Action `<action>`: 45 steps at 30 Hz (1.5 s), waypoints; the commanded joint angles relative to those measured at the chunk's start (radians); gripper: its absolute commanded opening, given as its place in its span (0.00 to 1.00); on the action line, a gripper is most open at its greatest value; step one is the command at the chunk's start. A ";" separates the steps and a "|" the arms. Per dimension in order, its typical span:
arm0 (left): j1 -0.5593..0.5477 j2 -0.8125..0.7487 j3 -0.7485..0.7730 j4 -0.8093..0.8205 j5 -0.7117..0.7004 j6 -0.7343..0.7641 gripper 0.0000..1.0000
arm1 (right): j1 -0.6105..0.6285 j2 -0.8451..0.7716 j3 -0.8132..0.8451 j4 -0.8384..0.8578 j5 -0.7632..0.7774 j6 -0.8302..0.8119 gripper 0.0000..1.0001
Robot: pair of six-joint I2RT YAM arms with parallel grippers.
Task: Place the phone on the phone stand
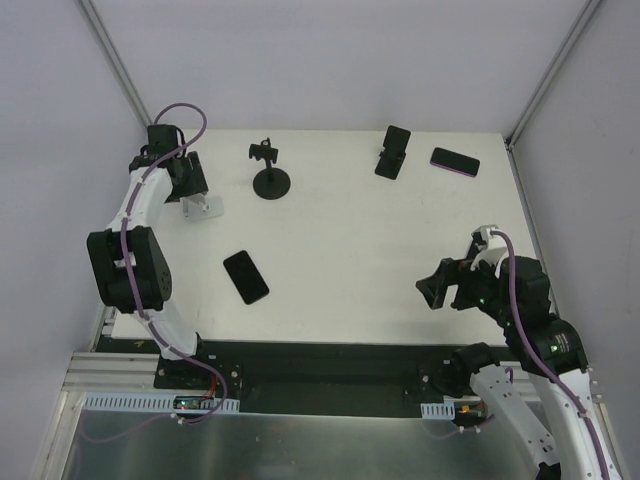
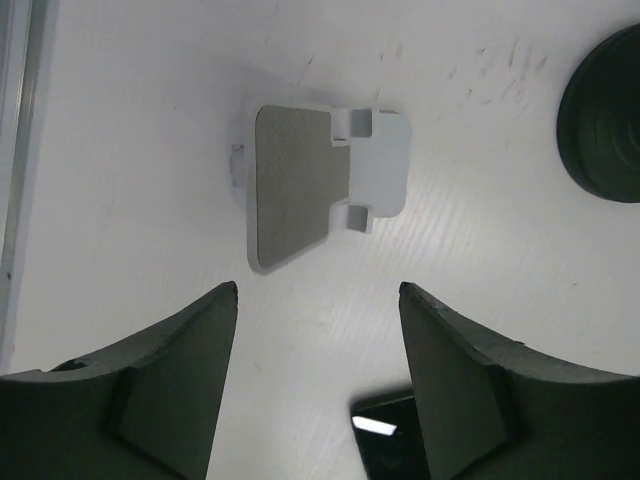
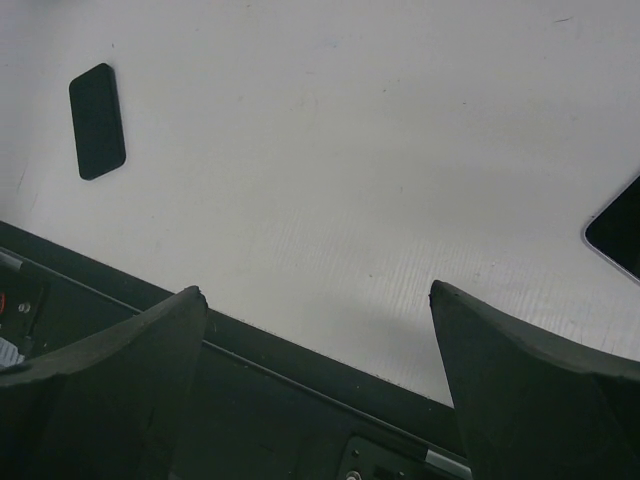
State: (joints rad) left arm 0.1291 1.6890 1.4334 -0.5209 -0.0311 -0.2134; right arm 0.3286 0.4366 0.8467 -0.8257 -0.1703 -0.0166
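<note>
1. At the far left of the table [image 1: 350,250], the left gripper [image 2: 318,298] hovers over a white phone stand [image 2: 300,185] with a grey pad; jaws open, nothing between them.
2. Black phone [image 1: 246,276] lies flat on the table, left of centre, well apart from the white stand.
3. Right gripper [image 3: 318,290] sits above the near right edge; jaws wide apart, empty.
4. Also present: 1 black round-base stand [image 1: 270,175], 1 black phone [image 1: 392,152] stand, 1 flat phone [image 1: 455,161].

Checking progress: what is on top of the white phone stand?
Nothing: the white phone stand is bare, with no phone on it. The patch of table beneath it is covered.
</note>
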 commanded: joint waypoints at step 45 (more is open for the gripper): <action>0.014 -0.661 -0.548 -0.171 -0.019 0.106 0.00 | -0.005 0.123 0.006 0.106 -0.256 -0.039 0.96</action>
State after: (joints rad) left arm 0.1387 1.0622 0.8989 -0.6548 0.0257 -0.0971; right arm 0.3286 0.5549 0.8673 -0.7670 -0.3801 -0.0536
